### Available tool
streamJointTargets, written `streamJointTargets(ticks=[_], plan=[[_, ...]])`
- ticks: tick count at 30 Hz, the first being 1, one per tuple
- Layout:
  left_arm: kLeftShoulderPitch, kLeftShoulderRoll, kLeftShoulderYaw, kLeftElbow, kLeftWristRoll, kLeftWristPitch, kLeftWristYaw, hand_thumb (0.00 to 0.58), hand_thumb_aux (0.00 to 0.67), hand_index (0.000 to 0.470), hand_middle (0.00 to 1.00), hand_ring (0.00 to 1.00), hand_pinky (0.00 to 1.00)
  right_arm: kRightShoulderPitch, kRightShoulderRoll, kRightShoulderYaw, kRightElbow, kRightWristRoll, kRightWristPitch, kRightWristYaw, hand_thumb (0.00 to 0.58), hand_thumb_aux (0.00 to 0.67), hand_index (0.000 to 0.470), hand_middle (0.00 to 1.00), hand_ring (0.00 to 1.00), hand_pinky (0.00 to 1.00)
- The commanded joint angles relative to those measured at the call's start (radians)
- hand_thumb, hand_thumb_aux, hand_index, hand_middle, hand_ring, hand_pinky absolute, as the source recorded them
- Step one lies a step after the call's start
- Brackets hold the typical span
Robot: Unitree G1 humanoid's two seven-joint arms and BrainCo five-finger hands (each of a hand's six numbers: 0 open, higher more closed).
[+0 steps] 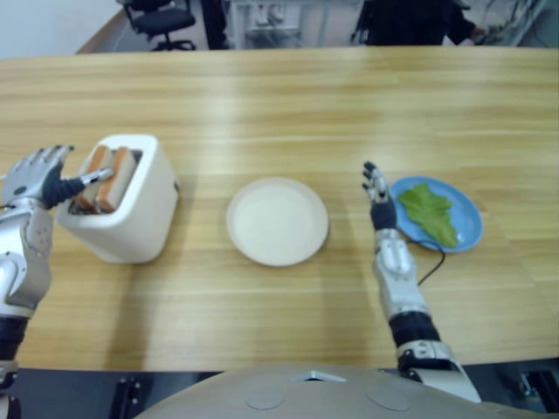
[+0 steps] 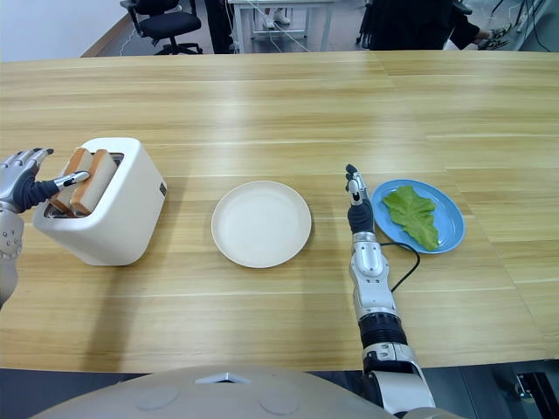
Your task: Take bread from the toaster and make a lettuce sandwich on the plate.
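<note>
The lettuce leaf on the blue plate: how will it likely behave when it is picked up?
The lettuce leaf looks thin and crinkled, so it will probably flop when lifted. It lies flat on the blue plate, so a push may slide it. Its ragged edges might tear under a hard pinch.

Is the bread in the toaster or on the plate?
In the toaster. Two brown slices stick up from its slots; the cream plate is bare.

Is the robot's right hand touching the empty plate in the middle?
Apart. The right eye view shows a strip of bare table between the right hand and the plate.
</note>
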Motion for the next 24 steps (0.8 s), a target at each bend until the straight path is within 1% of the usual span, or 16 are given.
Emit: streamJointTargets(ticks=[1,5,11,24], plan=[[0.031,0.011,-0.048,0.021,0.055,0.035,-0.045,0.000,0.000,0.000,0.00,0.00,0.00,0.011,-0.004,-0.003,0.000,0.005,0.016,0.002,0.000,0.000,0.000,0.00,0.00,0.00],[0.033,-0.006,-0.020,0.017,0.032,0.045,-0.051,0.000,0.000,0.000,0.00,0.00,0.00,0.017,-0.002,-0.002,-0.005,0.004,0.019,0.000,0.000,0.000,0.000,0.00,0.00,0.00],[0.018,-0.021,0.029,-0.020,0.024,0.058,-0.007,0.000,0.000,0.000,0.00,0.00,0.00,0.019,-0.005,-0.001,0.003,0.002,0.022,0.001,0.000,0.000,0.000,0.00,0.00,0.00],[0.049,-0.005,0.054,-0.024,0.040,0.080,0.007,0.000,0.000,0.000,0.00,0.00,0.00,0.026,-0.009,0.004,-0.003,-0.002,0.031,0.002,0.000,0.000,0.000,0.00,0.00,0.00]])
